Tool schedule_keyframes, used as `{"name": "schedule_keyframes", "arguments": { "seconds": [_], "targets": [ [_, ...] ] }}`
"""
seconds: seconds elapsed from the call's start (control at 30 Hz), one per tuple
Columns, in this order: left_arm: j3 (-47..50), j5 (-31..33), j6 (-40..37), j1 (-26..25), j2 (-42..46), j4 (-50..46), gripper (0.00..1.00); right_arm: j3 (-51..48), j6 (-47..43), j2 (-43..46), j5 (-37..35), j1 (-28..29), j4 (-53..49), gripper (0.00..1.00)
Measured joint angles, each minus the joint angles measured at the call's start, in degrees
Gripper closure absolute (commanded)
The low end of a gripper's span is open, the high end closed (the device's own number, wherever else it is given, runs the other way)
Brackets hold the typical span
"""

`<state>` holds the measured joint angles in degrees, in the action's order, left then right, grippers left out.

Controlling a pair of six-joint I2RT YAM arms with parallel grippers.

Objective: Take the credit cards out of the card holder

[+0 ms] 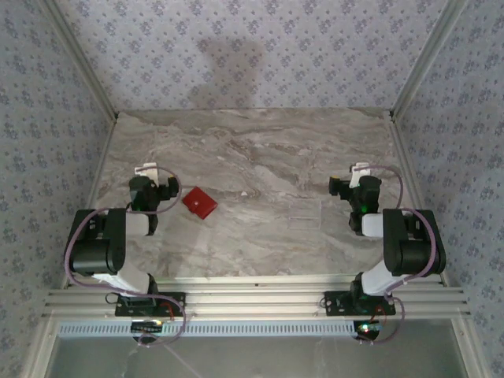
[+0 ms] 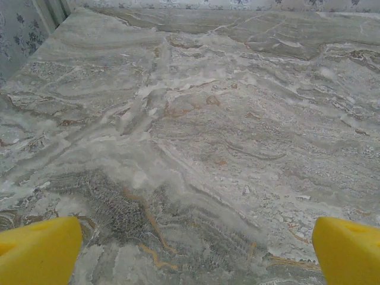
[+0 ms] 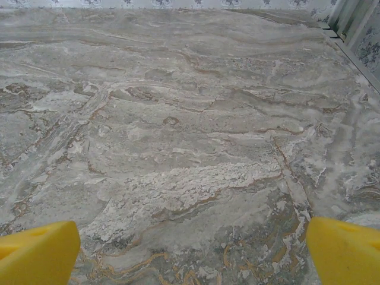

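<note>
Red card holder flat on table; L gripper just left of it, jaws wide; R gripper well right, also wide.

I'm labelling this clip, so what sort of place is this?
Probably a small robot test booth, not a home: a marble-patterned table boxed in by floral-papered walls, with the left arm and right arm bolted to a rail at its near edge.

The card holder is a small, flat red square lying on the marble desk, left of centre and turned corner-on like a diamond. It seems closed, though the view is distant.
</note>
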<state>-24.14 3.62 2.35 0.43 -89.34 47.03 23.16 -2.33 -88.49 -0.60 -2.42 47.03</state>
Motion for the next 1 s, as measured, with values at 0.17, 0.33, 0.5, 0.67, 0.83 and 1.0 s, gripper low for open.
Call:
{"name": "schedule_keyframes", "arguments": {
  "seconds": [0.17,0.33,0.5,0.67,0.83,1.0],
  "targets": [
    [0.0,0.0,0.0,0.1,0.0,-0.3,0.0,0.0,0.0,0.0,0.0,0.1,-0.4,0.0],
    [0.0,-0.2,0.0,0.2,0.1,-0.6,0.0,0.0,0.0,0.0,0.0,0.1,-0.6,0.0],
    [0.0,-0.2,0.0,0.2,0.1,-0.6,0.0,0.0,0.0,0.0,0.0,0.1,-0.6,0.0],
    [0.0,-0.2,-0.2,0.2,0.1,-0.6,0.0,0.0,0.0,0.0,0.0,0.1,-0.6,0.0],
    [0.0,-0.2,-0.4,0.2,0.1,-0.6,0.0,0.0,0.0,0.0,0.0,0.1,-0.6,0.0],
    [0.0,-0.2,-0.4,0.2,0.1,-0.6,0.0,0.0,0.0,0.0,0.0,0.1,-0.6,0.0]
  ]
}}
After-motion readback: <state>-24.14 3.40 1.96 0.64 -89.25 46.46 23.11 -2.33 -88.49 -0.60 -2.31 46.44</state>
